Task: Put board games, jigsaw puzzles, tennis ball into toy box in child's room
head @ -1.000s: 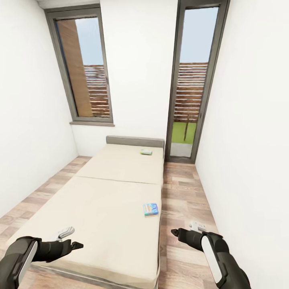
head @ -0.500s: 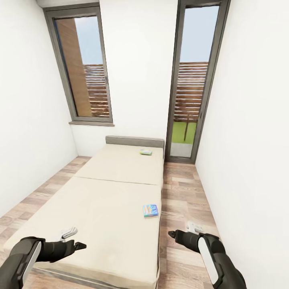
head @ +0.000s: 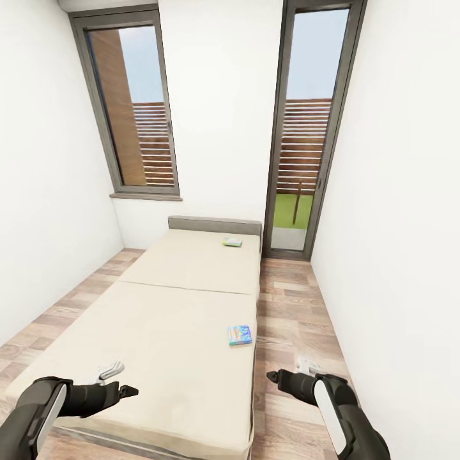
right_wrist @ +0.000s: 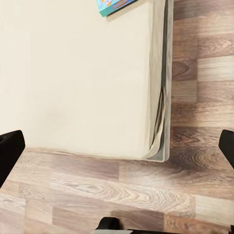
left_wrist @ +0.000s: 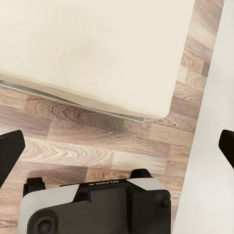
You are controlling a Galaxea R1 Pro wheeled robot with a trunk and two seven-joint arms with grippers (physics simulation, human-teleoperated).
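Nearest the camera, both arms reach forward at the foot of the bed (head: pixel 172 306). The left gripper (head: pixel 128 389) hangs over the mattress's near left corner; in the left wrist view its fingers (left_wrist: pixel 10 148) sit at the two edges of the frame, spread wide apart with nothing between them, over plank floor (left_wrist: pixel 87 146) and the mattress corner. The right gripper (head: pixel 273 375) is just off the bed's right edge, above the floor; in the right wrist view its fingers (right_wrist: pixel 9 148) are likewise released and wide apart, empty, over the bed's near right corner. Next out, a blue board game (head: pixel 239 334) lies flat on the beige mattress, close to the right edge, ahead of the right gripper; its corner shows in the right wrist view (right_wrist: pixel 114 6). Farther on, a seam crosses the mattress about halfway up. Beyond it a second board game (head: pixel 232 242), greenish, lies flat near the grey headboard (head: pixel 214 224), towards the right side. Behind the bed stands a white wall with a tall dark-framed window (head: pixel 131 102) on the left and a taller glazed door (head: pixel 306 128) on the right, showing slatted fencing and grass outside.
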